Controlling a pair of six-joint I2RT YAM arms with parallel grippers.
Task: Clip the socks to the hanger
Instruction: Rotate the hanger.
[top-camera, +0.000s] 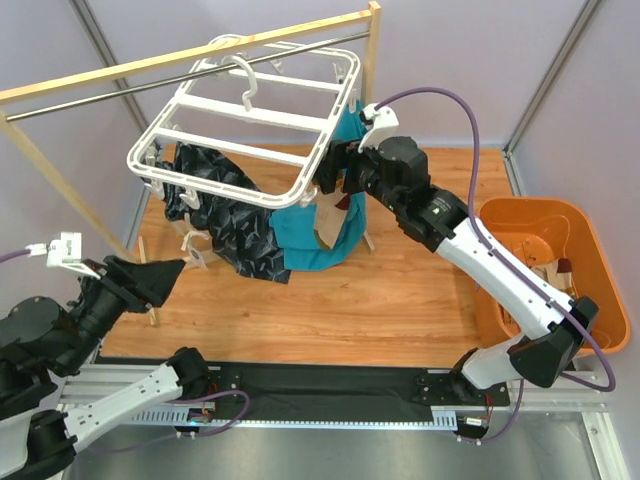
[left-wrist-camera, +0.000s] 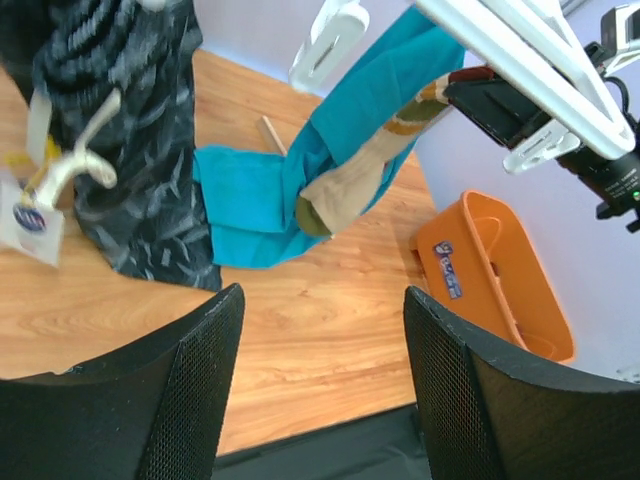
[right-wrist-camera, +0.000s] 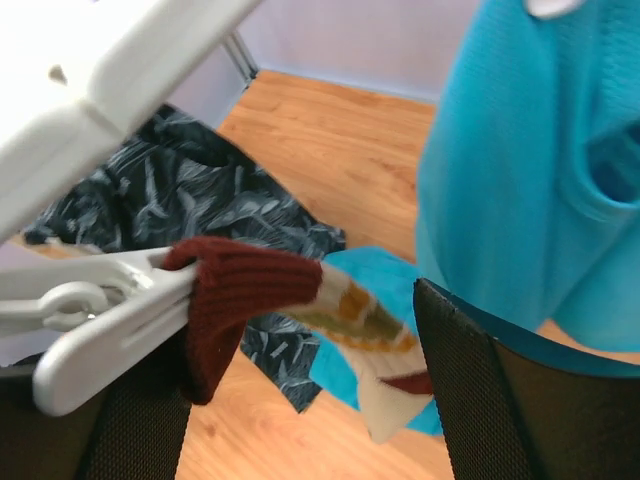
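The white hanger (top-camera: 260, 114) hangs by its hook from the metal rail. At its right corner, a white clip (right-wrist-camera: 110, 300) grips the maroon cuff of a beige sock (right-wrist-camera: 350, 315) with maroon, green and orange markings. The sock dangles in front of the teal cloth (top-camera: 330, 218). My right gripper (right-wrist-camera: 300, 400) is open with its fingers on either side of the hanging sock, not closed on it. My left gripper (left-wrist-camera: 320, 380) is open and empty, high over the table at the left (top-camera: 165, 272). From there it sees the sock (left-wrist-camera: 355, 185).
A dark patterned cloth (top-camera: 225, 215) and a teal cloth (top-camera: 300, 240) hang from the hanger. An orange bin (top-camera: 590, 260) at the right holds more socks (top-camera: 548, 272). The wooden rack (top-camera: 200, 58) with its metal rail stands at the back over the wooden table (top-camera: 380, 300).
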